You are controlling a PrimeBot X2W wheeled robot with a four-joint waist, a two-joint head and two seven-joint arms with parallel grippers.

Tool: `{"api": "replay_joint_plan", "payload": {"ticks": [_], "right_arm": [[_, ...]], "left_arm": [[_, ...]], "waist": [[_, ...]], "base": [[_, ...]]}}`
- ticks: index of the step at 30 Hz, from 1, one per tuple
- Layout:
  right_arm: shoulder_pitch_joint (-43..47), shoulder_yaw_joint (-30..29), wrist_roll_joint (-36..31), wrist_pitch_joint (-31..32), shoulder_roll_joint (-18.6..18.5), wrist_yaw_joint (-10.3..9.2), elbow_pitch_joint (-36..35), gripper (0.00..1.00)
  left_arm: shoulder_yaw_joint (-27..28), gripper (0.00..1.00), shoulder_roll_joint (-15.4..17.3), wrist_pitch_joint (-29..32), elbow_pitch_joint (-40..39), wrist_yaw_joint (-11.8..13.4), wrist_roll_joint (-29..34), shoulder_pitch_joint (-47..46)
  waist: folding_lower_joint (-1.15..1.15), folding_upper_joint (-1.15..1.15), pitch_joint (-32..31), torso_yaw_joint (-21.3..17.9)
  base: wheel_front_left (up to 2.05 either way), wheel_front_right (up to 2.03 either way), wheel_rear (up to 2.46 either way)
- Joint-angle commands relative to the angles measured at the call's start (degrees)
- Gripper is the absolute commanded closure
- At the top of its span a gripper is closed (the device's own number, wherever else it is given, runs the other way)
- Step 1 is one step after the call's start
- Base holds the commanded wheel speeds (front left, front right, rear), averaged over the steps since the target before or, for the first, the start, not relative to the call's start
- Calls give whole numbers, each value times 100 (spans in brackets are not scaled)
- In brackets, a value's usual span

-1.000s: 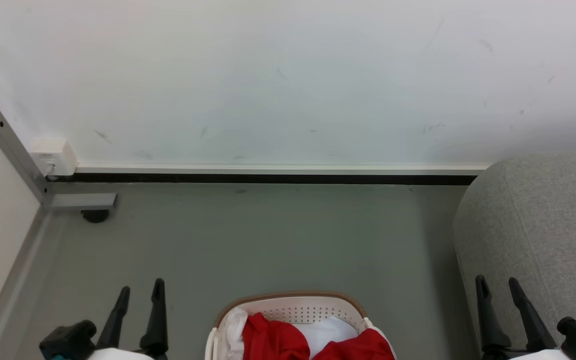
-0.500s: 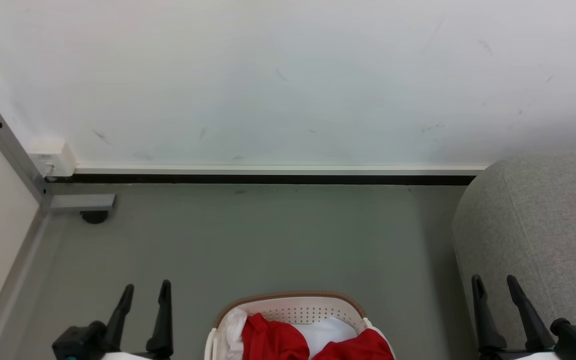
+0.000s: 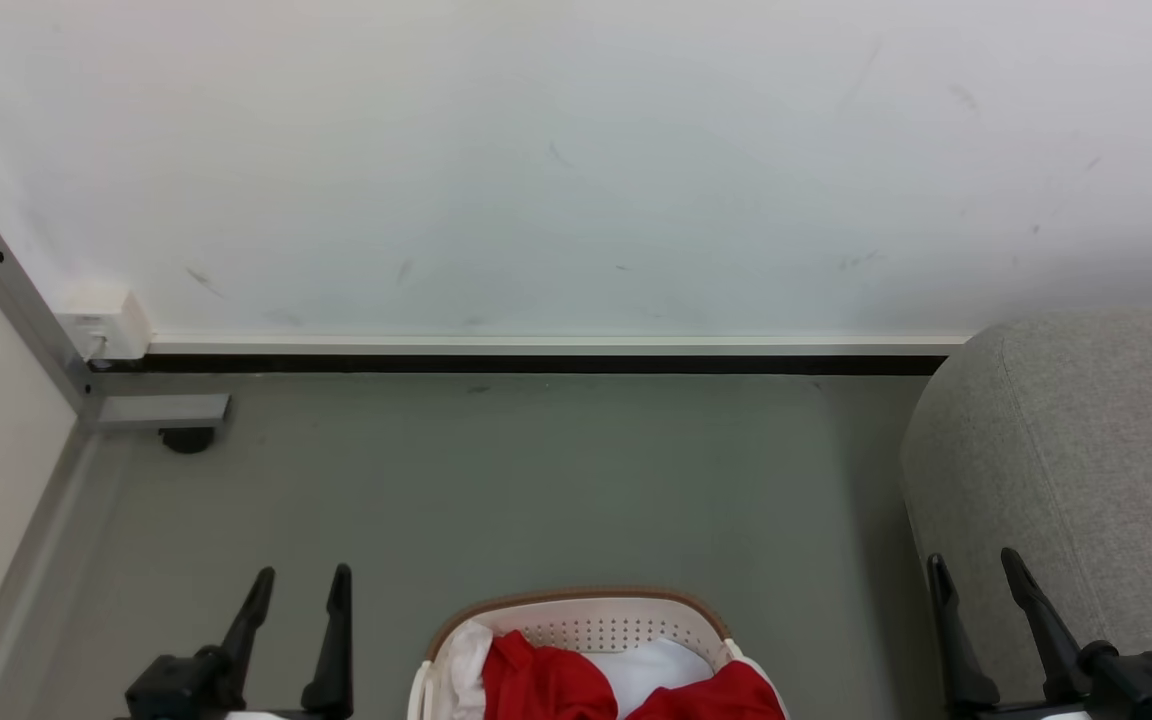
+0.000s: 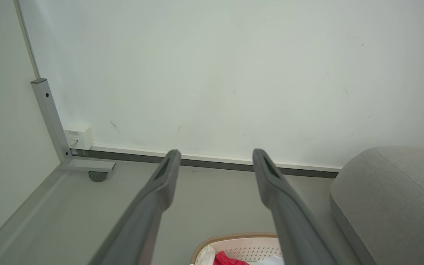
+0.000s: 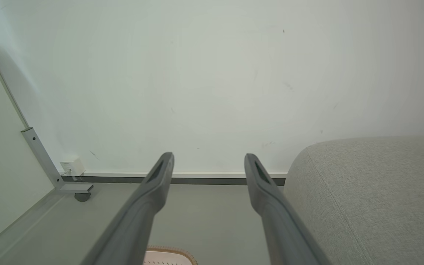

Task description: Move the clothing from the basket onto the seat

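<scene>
1. Presently, at the far left, a grey metal post (image 3: 16,300) is running up the wall (image 3: 576,150), with a white wall box (image 3: 106,322) sitting just beside it and a dark caster (image 3: 186,438) showing under its base rail.
2. Next along, the left gripper (image 3: 303,572) is hovering over the grey floor (image 3: 536,470) at lower left. Its fingers are standing apart, gripping nothing and pointing towards the wall.
3. At centre, the basket (image 3: 576,597) is sitting on the floor between the two grippers, cut off by the bottom edge of the head view and touching neither gripper.
4. Inside it, the clothing (image 3: 536,680) is lying bunched — red folds at left and right, a white panel showing between them, more white fabric against the left side.
5. At lower right, the right gripper (image 3: 971,557) is hovering with fingers spread and empty, overlapping the seat's near side in the head view; whether they are touching cannot be told.
6. Furthest right, the seat (image 3: 1086,450) is filling the corner — its rounded edge is facing the basket, with a strip of floor lying between them.
</scene>
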Motion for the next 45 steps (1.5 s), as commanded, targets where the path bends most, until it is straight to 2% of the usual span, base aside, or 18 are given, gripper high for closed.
{"api": "replay_joint_plan", "payload": {"ticks": [1,13,45], "right_arm": [[69,10,-173,-54,-3,-9,-21,0],[86,33,-542,-167,-1,-10,-36,0],[80,10,-400,-170,26,-10,-49,0]], "left_arm": [[17,0,18,-76,-4,-24,206,28],[67,0,-6,-189,-23,-65,538,63],[60,0,-30,-187,4,-90,160,10]], "waist": [[0,0,-3,-5],[0,0,-10,-16],[0,0,65,-138]], "base": [[0,0,0],[0,0,0],[0,0,0]]}}
